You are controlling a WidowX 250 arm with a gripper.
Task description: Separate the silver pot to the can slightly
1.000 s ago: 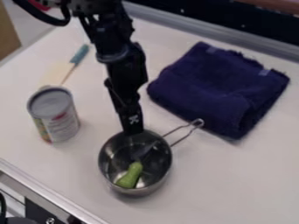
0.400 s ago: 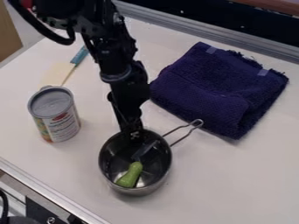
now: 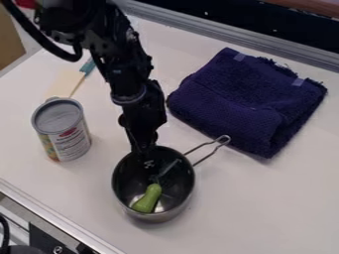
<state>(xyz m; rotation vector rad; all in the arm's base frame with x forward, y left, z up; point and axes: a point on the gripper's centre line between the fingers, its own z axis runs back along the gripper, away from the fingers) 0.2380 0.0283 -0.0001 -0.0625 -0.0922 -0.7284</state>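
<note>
I judge that only the first part of my task is done: I am at the pot [image 3: 165, 217]. The pot stands upright on the table [image 3: 265, 211], and the can [image 3: 69, 139] stands upright to the left of the pot as the camera sees it. A strip of bare table lies between the two, so they do not touch. Whether this gap is already the wanted one, I cannot say. It seems to me more probable that the shift of the pot is left to do, and after it the release.

My gripper [image 3: 151, 166] points down over the inside of the pot, near the far rim, on the side where the towel [image 3: 245, 106] lies beyond the pot. So the pot is below my gripper and around its lower end, and most of the opening spreads from there toward the camera. The green thing [image 3: 147, 199] lies inside the pot, nearer to the camera than my gripper. The handle [image 3: 200, 147] goes out from the pot toward the towel. If my gripper is wide or narrow, or if it holds the rim, I cannot tell.
</note>
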